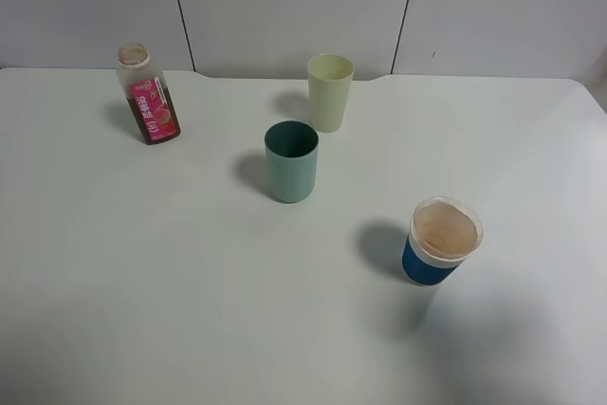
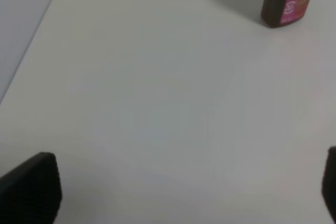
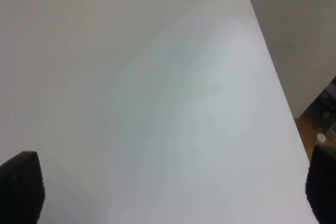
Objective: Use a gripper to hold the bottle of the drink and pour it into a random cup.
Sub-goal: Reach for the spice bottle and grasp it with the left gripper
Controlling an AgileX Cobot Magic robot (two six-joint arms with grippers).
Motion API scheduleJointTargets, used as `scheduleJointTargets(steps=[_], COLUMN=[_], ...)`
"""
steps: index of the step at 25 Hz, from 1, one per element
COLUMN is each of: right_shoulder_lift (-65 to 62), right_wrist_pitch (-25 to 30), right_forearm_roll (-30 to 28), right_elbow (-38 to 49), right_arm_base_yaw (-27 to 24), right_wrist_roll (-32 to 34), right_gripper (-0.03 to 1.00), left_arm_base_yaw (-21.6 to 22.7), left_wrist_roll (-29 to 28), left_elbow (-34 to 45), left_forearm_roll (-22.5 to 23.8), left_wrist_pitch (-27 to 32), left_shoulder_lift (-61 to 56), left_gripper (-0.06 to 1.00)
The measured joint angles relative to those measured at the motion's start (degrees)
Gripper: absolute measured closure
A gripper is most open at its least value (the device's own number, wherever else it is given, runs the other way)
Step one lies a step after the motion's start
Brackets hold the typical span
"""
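At the far left of the bench, well back, found the pink-labelled drink bottle standing upright, wide neck seemingly uncapped, dark drink visible below the label. Saw it apart from everything else: pale yellow-green tumbler further right along the back, teal tumbler nearer the middle, blue cup with white rim well off to the right. Judged the bottle light and thin-walled, likely to dent under a hard squeeze, with a smooth and possibly slippery label; with the neck open, prone to spilling if tipped early. Thought it best to take hold across the body at the label band, below the shoulder, firmly but not crushingly, leaving the neck free for pouring. Found neither arm in the high view. Caught the left end effector with jaws spread wide, only the dark tips showing at the edges of its wrist view, gripping nothing and touching nothing, bottle well apart from it. Found the right end effector likewise spread wide over the bench, empty, no task item before it.
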Motion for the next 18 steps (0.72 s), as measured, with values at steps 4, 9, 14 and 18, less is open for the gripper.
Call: scheduleJointTargets(steps=[4, 9, 14, 18], right_shoulder_lift=[0.0, 0.0, 0.0, 0.0], right_wrist_pitch=[0.0, 0.0, 0.0, 0.0], right_forearm_roll=[0.0, 0.0, 0.0, 0.0], right_elbow=[0.0, 0.0, 0.0, 0.0], right_arm_base_yaw=[0.0, 0.0, 0.0, 0.0], right_wrist_roll=[0.0, 0.0, 0.0, 0.0], right_gripper=[-0.02, -0.02, -0.02, -0.02], left_arm_base_yaw=[0.0, 0.0, 0.0, 0.0], left_wrist_roll=[0.0, 0.0, 0.0, 0.0], left_elbow=[0.0, 0.0, 0.0, 0.0], left_forearm_roll=[0.0, 0.0, 0.0, 0.0], left_wrist_pitch=[0.0, 0.0, 0.0, 0.0], left_shoulder_lift=[0.0, 0.0, 0.0, 0.0], left_gripper=[-0.04, -0.04, -0.04, -0.04])
